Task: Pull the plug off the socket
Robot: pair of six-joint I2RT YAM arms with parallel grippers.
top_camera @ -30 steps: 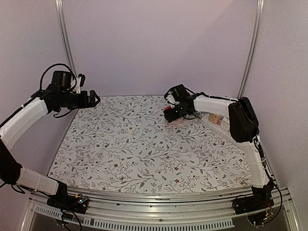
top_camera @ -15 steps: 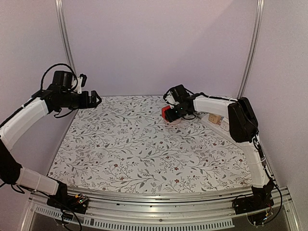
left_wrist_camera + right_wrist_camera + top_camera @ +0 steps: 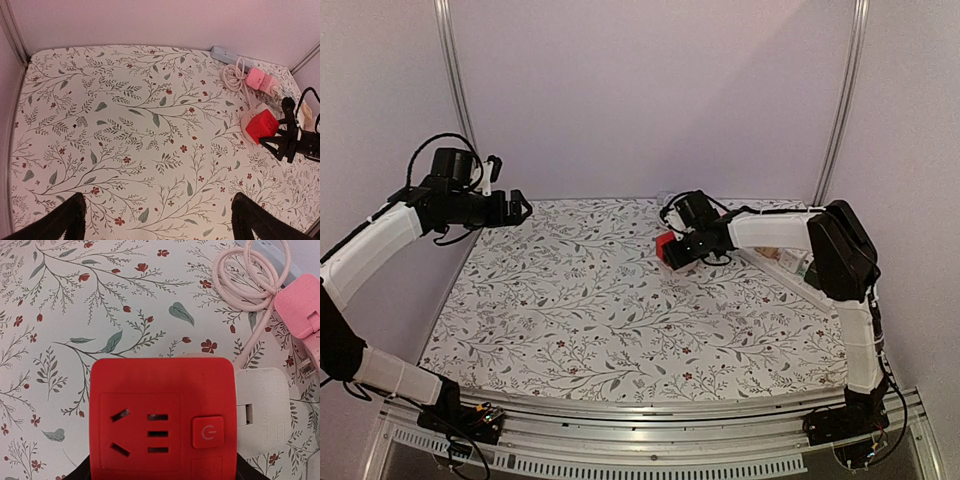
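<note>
High over the table's [image 3: 570, 310] far-left corner hangs the left gripper [image 3: 518, 208], its jaws spread wide and nothing between them. It is well apart from the work.

Across the flowered cloth, toward the far right, sits the red socket cube [image 3: 161, 425]. The right gripper [image 3: 675, 252] pinches it, with a dark finger showing at each lower corner of the cube in the wrist view. This arm is plainly the nearer one and already has hold of the job.

Just beside the cube, touching its right face in that view, lies the white plug [image 3: 262, 412], flat on the cloth. Its tab meets the cube's side, so I judge the pair joins along a line level with the table. A pull would have to run straight along that line, cube one way and plug the other (nothing pins the plug down, which may let it drag along).

Farther right the coiled cable [image 3: 250, 270] loops close by the plug's corner. The pink plug [image 3: 300, 307] sits beyond it on the cloth, in front of the grey power strip [image 3: 227, 54]. The bare cloth on the cube's other side leaves room to draw it away.
</note>
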